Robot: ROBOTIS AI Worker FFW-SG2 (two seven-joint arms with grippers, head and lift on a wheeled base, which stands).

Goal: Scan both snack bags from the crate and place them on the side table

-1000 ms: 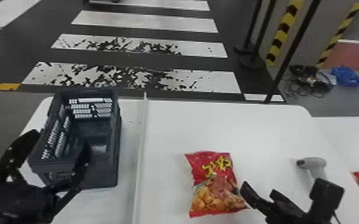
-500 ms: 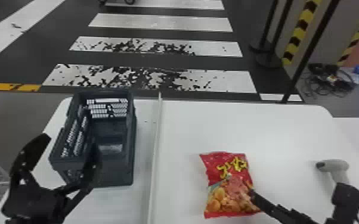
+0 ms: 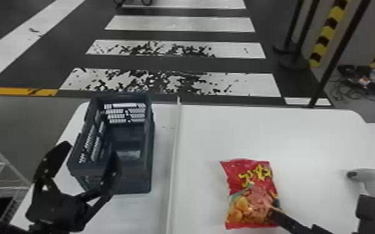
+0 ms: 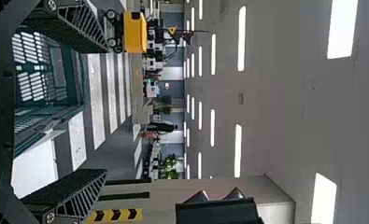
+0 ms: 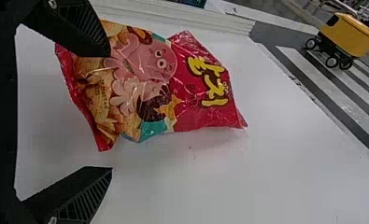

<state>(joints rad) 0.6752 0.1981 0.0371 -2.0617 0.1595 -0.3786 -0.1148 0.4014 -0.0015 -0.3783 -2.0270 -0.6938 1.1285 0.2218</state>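
Note:
In the head view my left gripper [image 3: 88,155] stands open at the near-left corner of the dark crate [image 3: 151,149]; the left wrist view has this gripper [image 4: 106,111] with its fingers apart and the crate [image 4: 74,77] beyond. The red snack bag [image 3: 249,189] lies flat on the white table, right of the divider. My right gripper [image 3: 319,207] is open beside it, one finger over the bag's near right edge. In the right wrist view, one finger of that gripper [image 5: 110,111] overlaps the snack bag [image 5: 149,84]; the other is apart above bare table.
A grey handheld scanner [image 3: 367,175] lies on the table right of the bag, just beyond the right gripper. A raised white divider [image 3: 173,161] runs between crate and bag. Black posts [image 3: 336,59] stand past the table's far edge, and a wire shelf [image 3: 6,165] is at the left.
The head view has swung left, so the table and crate sit farther right in it. My right gripper has come closer to the bag, one finger now over its edge. The left gripper remains open by the crate.

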